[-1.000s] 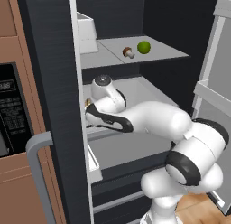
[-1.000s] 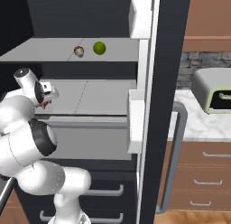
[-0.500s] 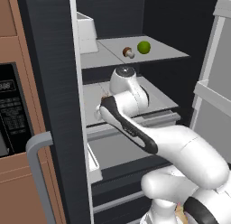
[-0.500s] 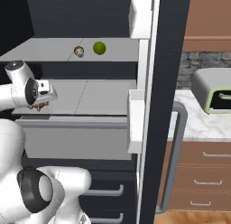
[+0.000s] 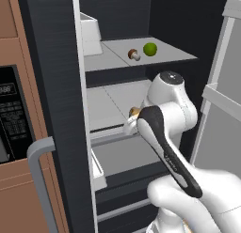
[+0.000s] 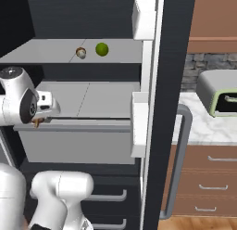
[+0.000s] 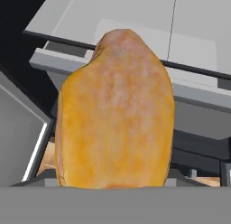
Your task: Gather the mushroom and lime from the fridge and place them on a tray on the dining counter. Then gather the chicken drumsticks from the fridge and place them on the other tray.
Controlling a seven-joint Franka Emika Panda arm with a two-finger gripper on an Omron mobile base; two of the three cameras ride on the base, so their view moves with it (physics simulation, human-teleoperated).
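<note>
A golden-brown chicken drumstick [image 7: 115, 114] stands close in front of the hand camera, held in my gripper [image 5: 133, 120]. Its tip [image 5: 135, 111] peeks out beside the hand at the front edge of the fridge's middle shelf [image 5: 110, 98]. From the right base view the gripper [image 6: 40, 119] is at the shelf's left front corner, shut on the drumstick [image 6: 37, 123]. The mushroom [image 5: 133, 54] and the green lime [image 5: 150, 49] lie side by side on the upper shelf, also seen as mushroom [image 6: 81, 53] and lime [image 6: 102, 49]. The trays and the dining counter are out of view.
The fridge stands open, with door bins [image 6: 139, 124] on one door and a handle [image 5: 41, 180] on the other. A white box [image 5: 89, 34] sits on the fridge door. A grey drawer [image 6: 74, 145] lies below the middle shelf. A green-rimmed appliance [image 6: 217, 92] stands on the marble counter.
The arm has swung round and the hand has drawn back from the middle shelf toward the fridge's front, carrying the drumstick with it. Mushroom and lime have not moved.
</note>
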